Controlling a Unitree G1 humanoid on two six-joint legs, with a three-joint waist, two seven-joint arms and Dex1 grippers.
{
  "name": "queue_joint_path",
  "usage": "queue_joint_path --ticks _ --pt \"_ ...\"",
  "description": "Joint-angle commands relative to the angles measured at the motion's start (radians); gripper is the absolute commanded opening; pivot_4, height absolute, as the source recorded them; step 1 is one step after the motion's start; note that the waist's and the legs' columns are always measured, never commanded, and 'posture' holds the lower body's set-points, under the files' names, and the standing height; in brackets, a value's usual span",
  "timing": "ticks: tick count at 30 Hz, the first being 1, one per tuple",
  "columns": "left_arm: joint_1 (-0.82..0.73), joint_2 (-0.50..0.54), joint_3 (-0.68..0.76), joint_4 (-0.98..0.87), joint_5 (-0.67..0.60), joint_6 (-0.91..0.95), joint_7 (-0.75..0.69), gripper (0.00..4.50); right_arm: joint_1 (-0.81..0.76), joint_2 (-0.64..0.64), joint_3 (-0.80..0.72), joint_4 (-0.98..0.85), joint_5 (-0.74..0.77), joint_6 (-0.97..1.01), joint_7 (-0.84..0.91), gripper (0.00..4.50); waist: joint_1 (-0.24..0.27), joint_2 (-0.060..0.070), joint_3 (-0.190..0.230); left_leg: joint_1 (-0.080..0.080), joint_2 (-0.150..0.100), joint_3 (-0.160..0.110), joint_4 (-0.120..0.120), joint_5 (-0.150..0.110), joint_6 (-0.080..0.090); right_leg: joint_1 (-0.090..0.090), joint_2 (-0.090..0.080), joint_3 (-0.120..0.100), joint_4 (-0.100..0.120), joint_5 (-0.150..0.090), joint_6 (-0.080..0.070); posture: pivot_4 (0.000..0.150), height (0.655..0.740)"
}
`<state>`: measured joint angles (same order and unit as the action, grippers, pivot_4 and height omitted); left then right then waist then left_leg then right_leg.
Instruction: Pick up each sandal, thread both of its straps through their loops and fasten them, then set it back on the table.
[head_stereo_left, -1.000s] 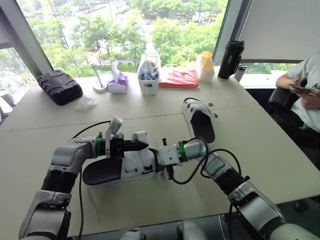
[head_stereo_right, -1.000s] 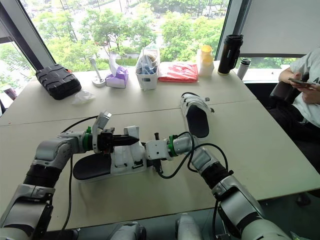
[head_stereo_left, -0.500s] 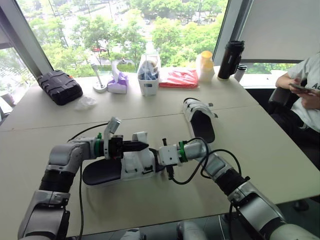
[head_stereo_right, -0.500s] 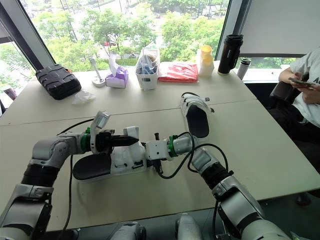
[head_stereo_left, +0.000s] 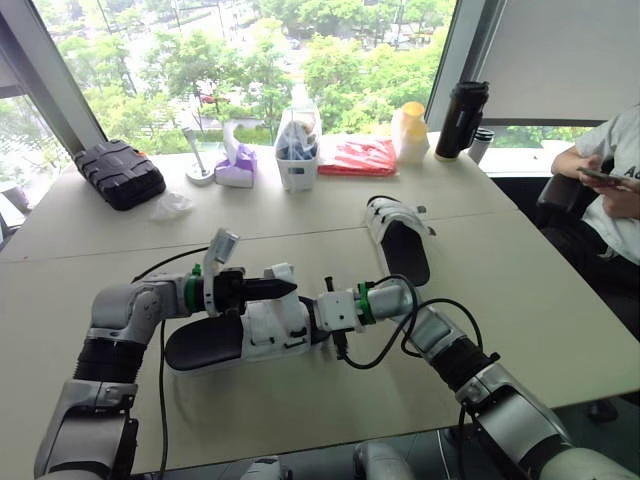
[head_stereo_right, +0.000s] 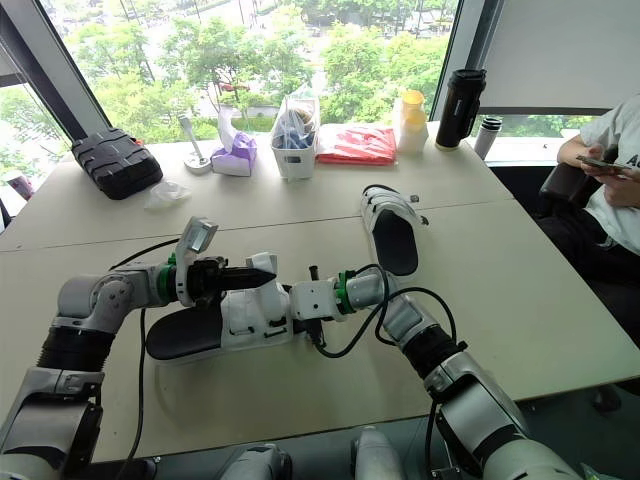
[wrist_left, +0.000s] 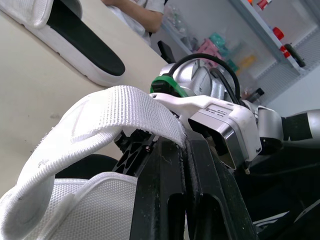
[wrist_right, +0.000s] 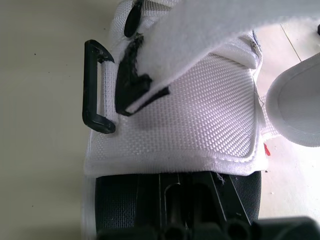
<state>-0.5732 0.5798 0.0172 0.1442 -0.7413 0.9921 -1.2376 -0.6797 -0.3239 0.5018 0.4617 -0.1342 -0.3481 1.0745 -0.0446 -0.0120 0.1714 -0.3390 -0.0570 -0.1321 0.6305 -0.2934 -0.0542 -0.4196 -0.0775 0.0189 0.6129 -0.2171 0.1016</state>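
Note:
A white sandal with a black footbed (head_stereo_left: 215, 342) lies on the table in front of me. My left gripper (head_stereo_left: 286, 289) is shut on one of its white straps (wrist_left: 125, 110), holding the strap end up above the sandal's front. My right gripper (head_stereo_left: 313, 321) is shut at the sandal's toe end, its fingers (wrist_right: 192, 200) tucked into the opening over the footbed. A black plastic loop (wrist_right: 96, 86) sticks out at the sandal's side with nothing through it. The second sandal (head_stereo_left: 400, 238) lies farther back on the right, untouched.
Along the window edge stand a black case (head_stereo_left: 120, 172), a tissue box (head_stereo_left: 236, 165), a white basket (head_stereo_left: 297, 150), a red bag (head_stereo_left: 358, 157), a yellow-capped bottle (head_stereo_left: 410, 130) and a black flask (head_stereo_left: 461, 118). A person (head_stereo_left: 610, 170) sits at the right.
My left arm has risen and turned slightly, with the strap still in its gripper. The sandal and the right arm have stayed in place.

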Motion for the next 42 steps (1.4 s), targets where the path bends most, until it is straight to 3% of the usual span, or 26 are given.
queue_joint_path --ticks 1,42 --pt "-0.015 0.019 0.018 -0.040 -0.019 0.001 -0.005 0.07 0.040 -0.010 0.053 0.049 -0.065 0.043 0.018 0.00 0.000 0.000 0.000 0.000 0.000 0.000 0.000 0.000 0.000 0.000 0.000 0.000 0.000 0.000 0.000 0.150 0.7400" --pt "0.022 0.071 -0.067 -0.011 0.110 -0.144 -0.069 0.07 0.047 -0.012 0.053 0.034 -0.063 0.053 0.020 0.00 0.000 0.000 0.000 0.000 0.000 0.000 0.000 0.000 0.000 0.000 0.000 0.000 0.000 0.000 0.000 0.150 0.7400"
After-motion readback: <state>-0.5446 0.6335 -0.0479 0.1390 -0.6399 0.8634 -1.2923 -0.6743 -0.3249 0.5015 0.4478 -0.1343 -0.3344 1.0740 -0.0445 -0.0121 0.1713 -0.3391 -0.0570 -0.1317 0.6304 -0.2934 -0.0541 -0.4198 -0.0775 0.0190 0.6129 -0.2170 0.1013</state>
